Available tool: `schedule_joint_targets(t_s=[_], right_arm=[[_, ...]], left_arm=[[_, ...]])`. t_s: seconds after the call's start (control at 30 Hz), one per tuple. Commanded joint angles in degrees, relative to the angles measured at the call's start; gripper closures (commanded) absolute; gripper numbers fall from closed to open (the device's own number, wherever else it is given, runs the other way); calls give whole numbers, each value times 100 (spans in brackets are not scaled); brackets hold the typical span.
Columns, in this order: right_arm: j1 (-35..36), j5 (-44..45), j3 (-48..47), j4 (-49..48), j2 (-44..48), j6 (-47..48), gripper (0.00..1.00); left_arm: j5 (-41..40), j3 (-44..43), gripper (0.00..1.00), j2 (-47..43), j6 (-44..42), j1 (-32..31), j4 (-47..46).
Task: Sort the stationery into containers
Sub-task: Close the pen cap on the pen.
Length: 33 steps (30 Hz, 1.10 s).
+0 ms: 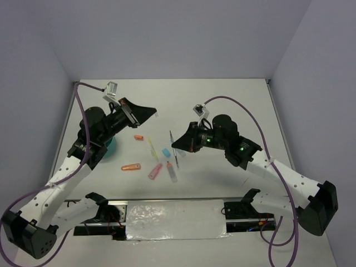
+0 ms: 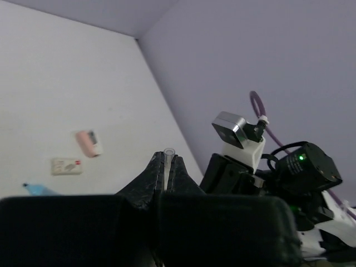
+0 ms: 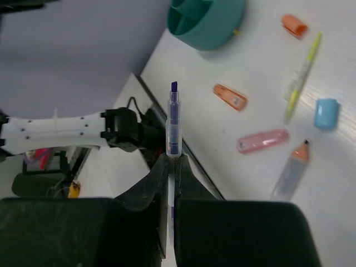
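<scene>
My left gripper [image 2: 166, 159] is shut on a thin clear tube [image 2: 168, 152] that sticks out past the tips; in the top view it [image 1: 152, 112] is raised just left of the middle of the table. My right gripper [image 3: 173, 159] is shut on a clear marker with a blue tip [image 3: 174, 119]; from above it [image 1: 177, 146] hovers over the loose stationery. The teal bowl [image 3: 207, 23] with inner dividers is half hidden under the left arm [image 1: 110, 148]. On the table lie an orange marker [image 1: 131, 166], a pink marker [image 1: 155, 171], a yellow pen [image 1: 152, 149], a light-blue cap [image 1: 166, 151], an orange cap [image 1: 138, 138], a grey pen [image 1: 173, 143] and a clear orange-tipped marker [image 1: 172, 172].
A pink item [image 2: 89, 143] and a pale block [image 2: 67, 166] lie on the table in the left wrist view. Grey walls close the table at the back and both sides. A metal rail with a white sheet [image 1: 175, 218] runs along the near edge between the arm bases.
</scene>
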<state>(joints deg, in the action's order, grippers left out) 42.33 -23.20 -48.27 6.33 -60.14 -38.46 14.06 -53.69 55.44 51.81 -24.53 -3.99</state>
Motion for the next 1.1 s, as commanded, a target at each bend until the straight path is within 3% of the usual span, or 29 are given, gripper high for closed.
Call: schedule_joint_targets(t_s=[0.0,0.33,1.07], right_arm=[[127,-316,-446,-879,-6,-197,100],[478,-132,-1140,-475,-419,180,100],[522,184,-1228,-114,-472,409,100]], left_arm=[[633,324,100,64,848,-16,-1175],[668,447,100,-323,918,-78,-1043],[791,412,100,-323,804,-166,-946]])
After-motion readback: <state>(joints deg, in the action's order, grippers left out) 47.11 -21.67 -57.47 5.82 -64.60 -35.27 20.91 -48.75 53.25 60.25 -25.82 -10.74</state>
